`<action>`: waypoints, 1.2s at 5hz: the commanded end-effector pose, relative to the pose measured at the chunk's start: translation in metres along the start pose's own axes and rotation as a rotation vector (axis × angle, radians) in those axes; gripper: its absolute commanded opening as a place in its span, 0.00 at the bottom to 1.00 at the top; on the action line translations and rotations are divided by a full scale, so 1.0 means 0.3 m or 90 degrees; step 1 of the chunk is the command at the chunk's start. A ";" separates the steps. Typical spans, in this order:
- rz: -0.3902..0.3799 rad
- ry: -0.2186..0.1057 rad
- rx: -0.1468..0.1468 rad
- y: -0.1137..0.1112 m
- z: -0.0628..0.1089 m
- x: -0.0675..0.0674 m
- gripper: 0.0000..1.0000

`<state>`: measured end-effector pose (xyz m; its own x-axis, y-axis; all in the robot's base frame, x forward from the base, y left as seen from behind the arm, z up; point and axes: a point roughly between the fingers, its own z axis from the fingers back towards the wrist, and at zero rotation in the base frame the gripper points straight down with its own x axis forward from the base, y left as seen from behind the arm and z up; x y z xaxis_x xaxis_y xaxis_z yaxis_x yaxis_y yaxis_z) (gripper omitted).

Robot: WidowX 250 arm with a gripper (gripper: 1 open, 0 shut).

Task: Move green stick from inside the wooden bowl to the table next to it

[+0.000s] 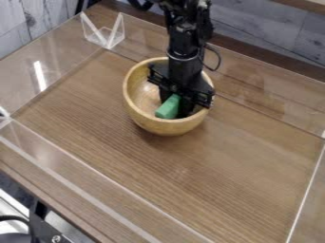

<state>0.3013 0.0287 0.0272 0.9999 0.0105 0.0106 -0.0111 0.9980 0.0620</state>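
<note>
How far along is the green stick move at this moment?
Done: the gripper is down inside the wooden bowl, shut on the green stick. In hand: the grasp only; the stick sits in the bowl. Left: lift it out and set it on the table beside the bowl.

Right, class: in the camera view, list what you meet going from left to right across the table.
Clear acrylic stand at the far left corner → wooden bowl → green stick inside the bowl, with the gripper shut on it → bare table.
</note>
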 end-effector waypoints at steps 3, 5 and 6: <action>0.020 -0.011 -0.009 0.033 0.076 0.014 0.00; 0.038 -0.027 -0.023 0.043 0.162 0.034 0.00; 0.030 -0.038 -0.033 0.031 0.199 0.032 0.00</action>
<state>0.2985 0.0312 0.0646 0.9982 0.0598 -0.0109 -0.0597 0.9982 0.0049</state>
